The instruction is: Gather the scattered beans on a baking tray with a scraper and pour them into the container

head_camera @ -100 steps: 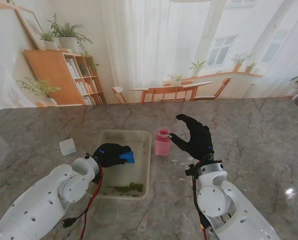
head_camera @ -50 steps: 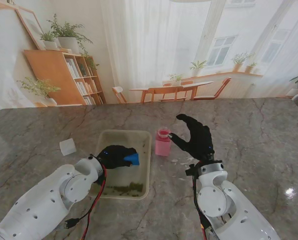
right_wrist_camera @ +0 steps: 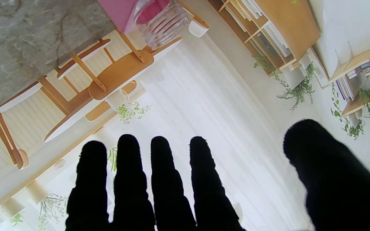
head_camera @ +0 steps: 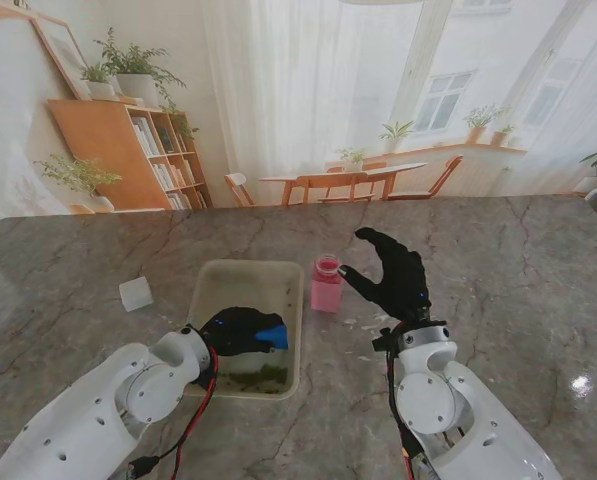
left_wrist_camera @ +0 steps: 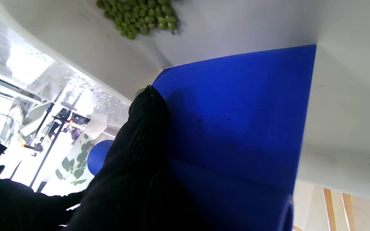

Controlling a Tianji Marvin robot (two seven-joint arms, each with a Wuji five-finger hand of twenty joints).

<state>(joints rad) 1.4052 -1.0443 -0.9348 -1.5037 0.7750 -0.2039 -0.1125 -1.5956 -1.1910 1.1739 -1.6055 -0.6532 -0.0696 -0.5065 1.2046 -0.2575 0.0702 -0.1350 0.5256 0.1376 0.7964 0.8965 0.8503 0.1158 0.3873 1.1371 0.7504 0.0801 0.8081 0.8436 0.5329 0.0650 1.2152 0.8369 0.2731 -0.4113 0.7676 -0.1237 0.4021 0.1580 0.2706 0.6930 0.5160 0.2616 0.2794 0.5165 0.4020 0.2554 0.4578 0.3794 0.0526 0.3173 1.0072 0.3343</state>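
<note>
Gathering is well advanced; pouring is not yet begun. Taking the baking tray as the landmark and working left to right: a small white block lies on the table well to the left of the tray and plays no evident part. The left hand sits over the nearer half of the tray, its fingers closed around the blue scraper. In the left wrist view the blade stands on the tray floor, with the beans heaped in one pile near it, not touching. That pile lies at the tray's near end. The farther tray floor appears bare. Just right of the tray's far corner stands the pink container. The right hand waits just beyond it, fingers spread, holding nothing.

Remaining, by estimate: final sweep, then lifting and tipping the tray into the container.
</note>
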